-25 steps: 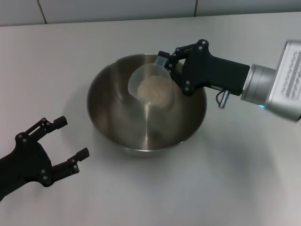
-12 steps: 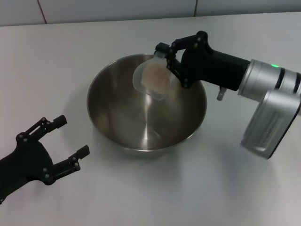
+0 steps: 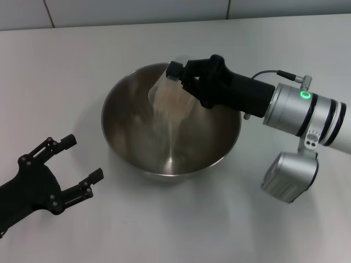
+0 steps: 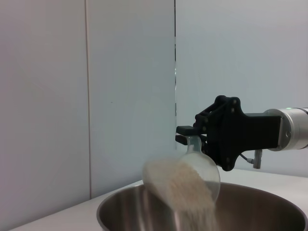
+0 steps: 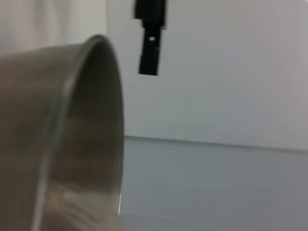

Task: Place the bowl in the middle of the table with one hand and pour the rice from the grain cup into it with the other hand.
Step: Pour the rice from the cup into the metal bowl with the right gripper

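Note:
The steel bowl (image 3: 126, 139) stands in the middle of the white table (image 3: 82, 60). My right gripper (image 3: 184, 79) is shut on the clear grain cup (image 3: 167, 96) and holds it tipped over the bowl's far right rim. Rice (image 3: 167, 118) streams from the cup down into the bowl. In the left wrist view the tilted cup (image 4: 199, 166), the falling rice (image 4: 185, 192), the bowl rim (image 4: 269, 202) and the right gripper (image 4: 192, 137) show. My left gripper (image 3: 74, 167) is open and empty above the table at the front left, apart from the bowl.
The tiled back wall (image 3: 137, 10) runs along the table's far edge. The right arm's silver forearm (image 3: 299, 112) reaches in from the right above the table. The right wrist view shows the bowl's outer wall (image 5: 72, 134) close up.
The right wrist has rolled further and the cup has tipped more steeply. Rice that stayed in the cup before now pours into the bowl. The left arm has not moved.

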